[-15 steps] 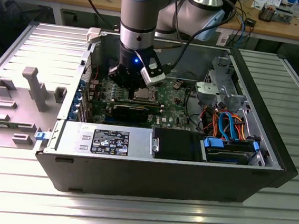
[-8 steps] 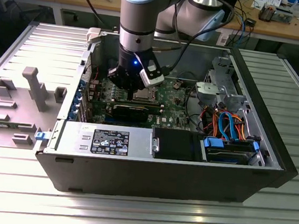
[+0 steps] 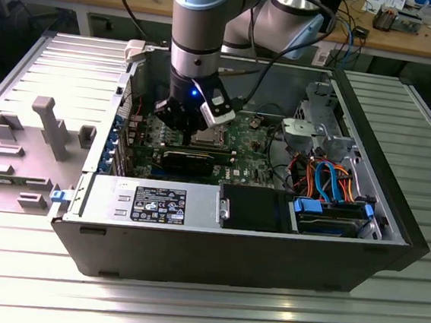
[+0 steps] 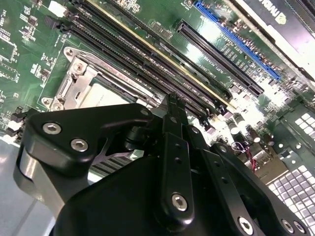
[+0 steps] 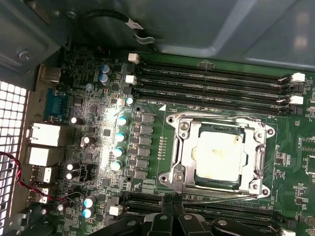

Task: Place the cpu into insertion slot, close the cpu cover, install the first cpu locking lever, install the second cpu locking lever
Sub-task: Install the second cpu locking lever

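In the first wrist view the cpu (image 5: 219, 155) lies pale and flat in the insertion slot (image 5: 266, 132) on the green board. The silver cpu cover (image 5: 183, 147) lies down over it, and the chip shows through its window. One thin wire locking lever (image 5: 216, 117) runs along the far side of the frame. Another lever (image 5: 221, 198) lies along the near side, slightly askew. My gripper (image 5: 173, 204) is shut, its tips right by this near lever's end; contact is not clear. In the second wrist view the gripper (image 4: 172, 101) stands beside the cpu cover (image 4: 74, 69). The exterior view has the gripper (image 3: 185, 120) low inside the case.
The open computer case (image 3: 230, 247) rests on a ribbed metal table. Long black memory slots (image 5: 211, 78) flank the socket on both sides. Capacitors (image 5: 119, 136) stand beside it. A power supply (image 3: 150, 201), drive bays and cables (image 3: 328, 180) fill the case's nearer and right parts in the exterior view.
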Action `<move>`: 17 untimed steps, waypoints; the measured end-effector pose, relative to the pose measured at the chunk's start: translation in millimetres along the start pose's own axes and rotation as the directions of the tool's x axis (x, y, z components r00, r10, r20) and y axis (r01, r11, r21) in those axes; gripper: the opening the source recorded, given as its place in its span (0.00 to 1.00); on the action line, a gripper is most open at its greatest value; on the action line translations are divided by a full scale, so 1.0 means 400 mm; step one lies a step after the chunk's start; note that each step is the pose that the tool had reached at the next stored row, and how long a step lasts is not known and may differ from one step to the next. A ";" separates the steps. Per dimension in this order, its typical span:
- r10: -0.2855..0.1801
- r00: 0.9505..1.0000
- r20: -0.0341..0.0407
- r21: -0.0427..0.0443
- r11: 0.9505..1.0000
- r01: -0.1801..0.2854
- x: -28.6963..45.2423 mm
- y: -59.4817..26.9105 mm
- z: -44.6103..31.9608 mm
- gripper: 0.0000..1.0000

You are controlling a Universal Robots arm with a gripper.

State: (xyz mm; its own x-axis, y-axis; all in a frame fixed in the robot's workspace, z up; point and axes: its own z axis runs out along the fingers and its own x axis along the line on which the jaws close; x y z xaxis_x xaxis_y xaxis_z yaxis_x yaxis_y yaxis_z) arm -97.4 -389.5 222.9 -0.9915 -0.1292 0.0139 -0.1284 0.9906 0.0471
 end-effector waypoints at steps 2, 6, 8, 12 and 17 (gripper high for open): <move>-0.001 1.000 0.002 -0.011 1.000 0.001 0.000 0.001 0.007 0.11; -0.001 1.000 0.004 -0.029 1.000 0.001 0.000 0.002 0.010 0.11; -0.001 1.000 0.004 -0.031 1.000 0.001 0.001 0.002 0.011 0.11; -0.001 1.000 0.004 -0.031 1.000 0.001 0.007 0.002 0.015 0.11; -0.001 1.000 0.005 -0.039 0.999 0.001 0.007 0.004 0.020 0.11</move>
State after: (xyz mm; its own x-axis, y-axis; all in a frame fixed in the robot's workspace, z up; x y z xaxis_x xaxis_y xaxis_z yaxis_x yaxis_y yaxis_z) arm -100.5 -388.1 214.9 -0.9915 -0.1299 0.0089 -0.1287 0.9880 0.0856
